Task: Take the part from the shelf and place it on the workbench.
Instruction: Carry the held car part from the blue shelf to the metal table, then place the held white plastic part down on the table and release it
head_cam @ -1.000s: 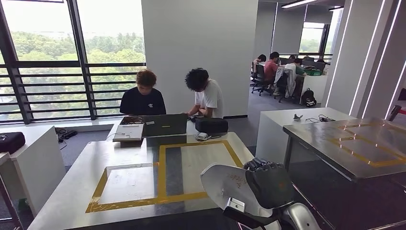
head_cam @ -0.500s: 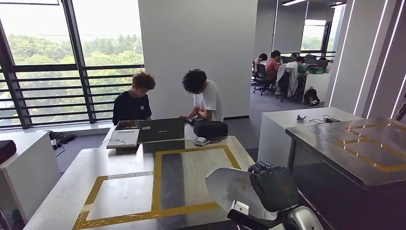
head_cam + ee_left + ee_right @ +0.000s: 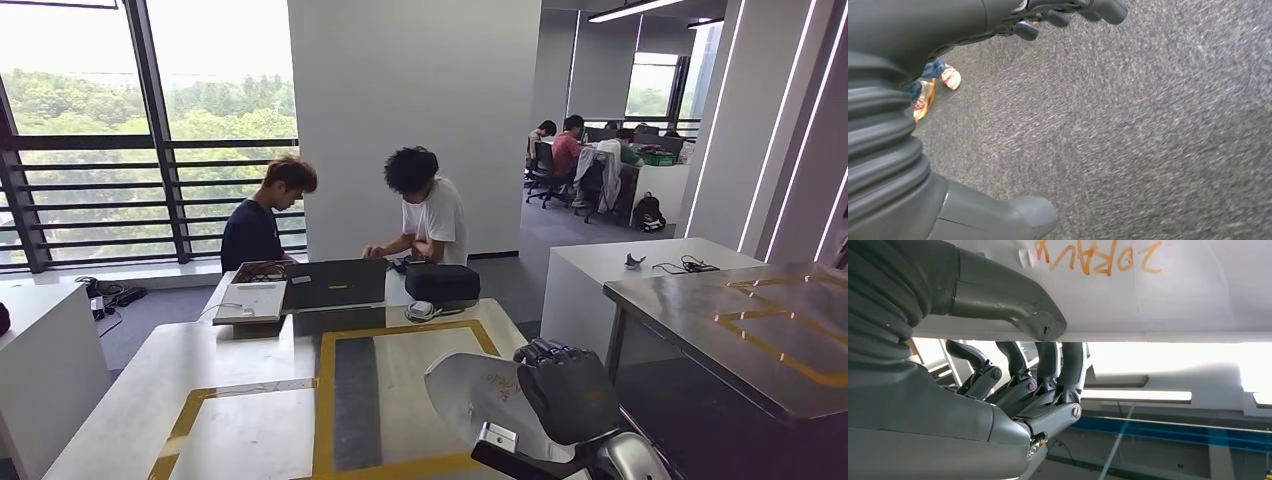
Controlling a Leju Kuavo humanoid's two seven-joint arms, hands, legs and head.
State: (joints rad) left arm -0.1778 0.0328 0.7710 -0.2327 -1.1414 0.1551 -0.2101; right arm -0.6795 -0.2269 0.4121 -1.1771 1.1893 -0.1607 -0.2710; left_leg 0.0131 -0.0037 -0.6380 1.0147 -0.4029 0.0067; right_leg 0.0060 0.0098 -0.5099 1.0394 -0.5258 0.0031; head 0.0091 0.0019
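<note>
Right hand: my right hand (image 3: 565, 392) grips the part (image 3: 480, 392), thumb (image 3: 998, 300) on one face, fingers (image 3: 1048, 365) curled against the other.
Part: a pale flat plate with orange writing, held low at my near right.
Workbench: the workbench (image 3: 250, 410) with its yellow tape frame lies just ahead and to the left of the part.
Left hand: my left hand (image 3: 1068, 12) hangs over the carpet holding nothing, fingers loosely curled.
Nearer arm: the right, I judge.

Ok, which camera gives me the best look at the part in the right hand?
The head view: the part shows nearly whole, a pale curved plate that the right hand holds. The right wrist view shows only part of the same face, with orange writing. The left wrist view looks at the floor.
</note>
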